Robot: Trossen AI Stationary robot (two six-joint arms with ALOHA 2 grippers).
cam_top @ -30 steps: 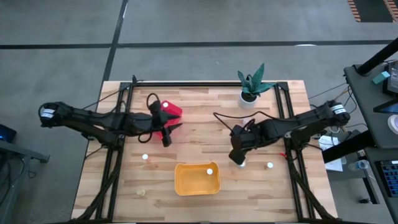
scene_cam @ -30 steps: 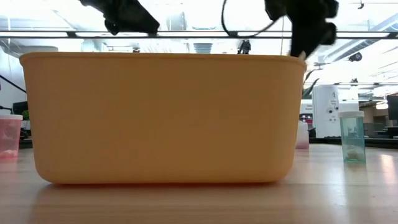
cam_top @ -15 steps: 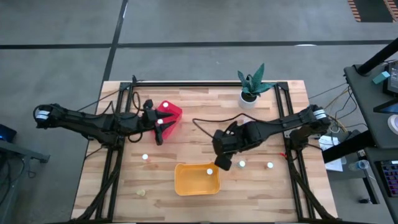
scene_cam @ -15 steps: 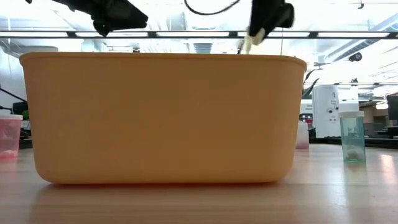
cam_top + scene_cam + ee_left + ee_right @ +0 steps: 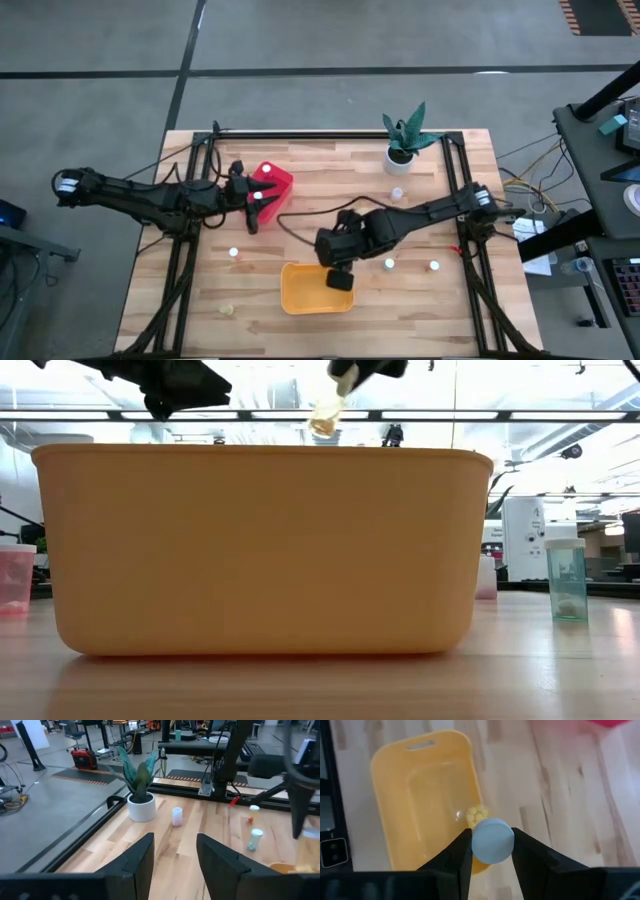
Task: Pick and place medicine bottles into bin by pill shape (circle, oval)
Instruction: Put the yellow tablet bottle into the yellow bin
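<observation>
My right gripper [image 5: 338, 277] is shut on a white-capped medicine bottle [image 5: 492, 840] above the yellow-orange bin [image 5: 300, 292]. In the low view the bottle [image 5: 325, 417] hangs just above the bin's rim [image 5: 260, 452]. My left gripper [image 5: 253, 213] is open and empty above the red bin [image 5: 272, 182]. Upright bottles stand on the table left of the yellow bin [image 5: 233, 253] and right of it [image 5: 389, 264] [image 5: 434, 266]. A pale bottle [image 5: 397, 193] stands near the plant. My right gripper pinches the bottle between its two fingers, by the white cap [image 5: 492, 851], one finger [image 5: 456, 855] on each side. The fingers come from above, pointing down. The bottle hangs tilted below them, clear of the bin, its yellowish lower end [image 5: 322, 427] lowest.
A white pot with a green plant [image 5: 402, 140] stands at the far right. A small pale object [image 5: 228, 310] lies near the front left. Black frame rails run along both table sides [image 5: 178, 270] [image 5: 478, 280]. The right arm [image 5: 300, 795] shows in the left wrist view.
My right gripper has carried the bottle toward the table's left and near edge, from beside the bottles right of the yellow bin to above that bin. My left gripper has shifted slightly toward the table's left above the red bin.
</observation>
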